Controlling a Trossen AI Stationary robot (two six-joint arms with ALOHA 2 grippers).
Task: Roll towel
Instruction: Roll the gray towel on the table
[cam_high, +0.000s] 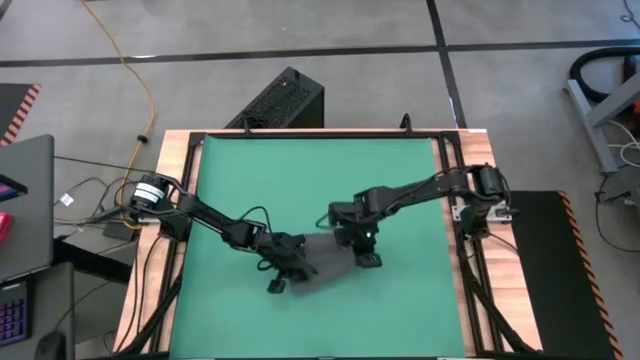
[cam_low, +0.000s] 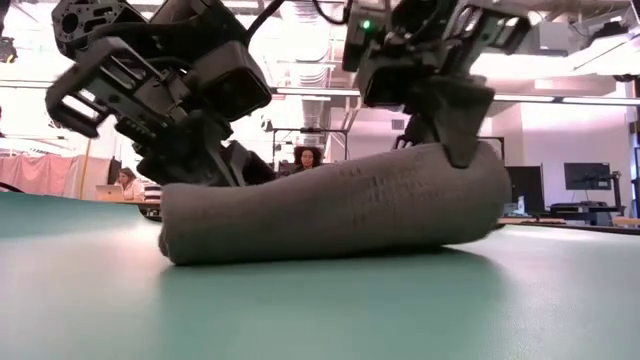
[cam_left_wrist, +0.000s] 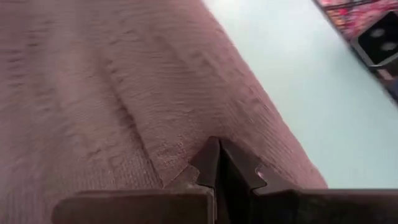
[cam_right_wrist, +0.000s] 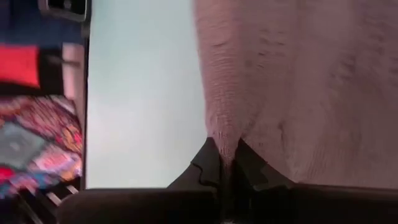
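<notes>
My left pincer (cam_high: 285, 268): closed, pinching cloth at the towel's (cam_high: 322, 259) eight o'clock end. My right pincer (cam_high: 362, 247): nipped shut on a fold at its two o'clock end. The towel: a thick grey roll on the green mat (cam_high: 300, 180), at six o'clock from centre of the surface, long axis eight to two, spanning between both pincers; neither nearer.

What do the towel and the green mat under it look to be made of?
The towel looks like soft woven or knit cloth, matte grey: fine ribbed texture shows and it bunches into a thick roll, puckering where the right gripper pinches it. The green mat looks like smooth, slightly glossy rubber or vinyl, probably: flat, seamless, with soft reflections in the low view.
</notes>
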